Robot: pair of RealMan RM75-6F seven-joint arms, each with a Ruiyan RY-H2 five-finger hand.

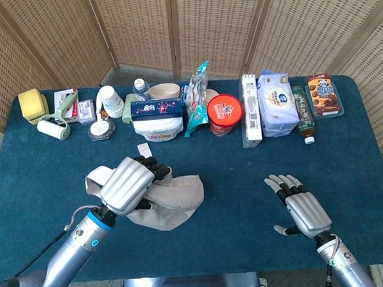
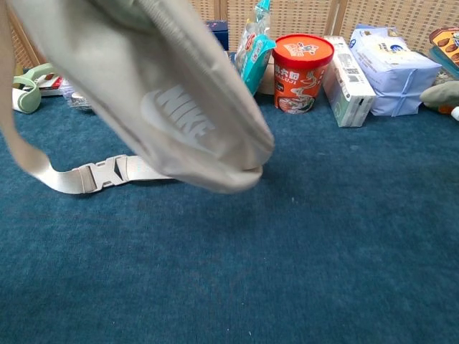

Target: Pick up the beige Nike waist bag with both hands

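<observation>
In the head view, the beige Nike waist bag [image 1: 172, 199] was gripped at its left end by the left hand [image 1: 130, 183], whose fingers were curled down over the fabric. The bag was seen near the front left of the blue table [image 1: 245, 179], with its strap [image 1: 94, 184] looped out behind the hand. The right hand [image 1: 301, 208] was held over the front right of the table, well apart from the bag, with its fingers spread and nothing in it. Along the far edge a red noodle cup [image 1: 224, 114] and a white tub [image 1: 157, 127] were lined up among other packets.

In the chest view, the bag [image 2: 179, 107] was shown tilted, raised at its left end, with its lower right end close to the cloth. The strap buckle [image 2: 100, 172] was laid on the table beneath it. The red noodle cup [image 2: 303, 72] was seen behind.
</observation>
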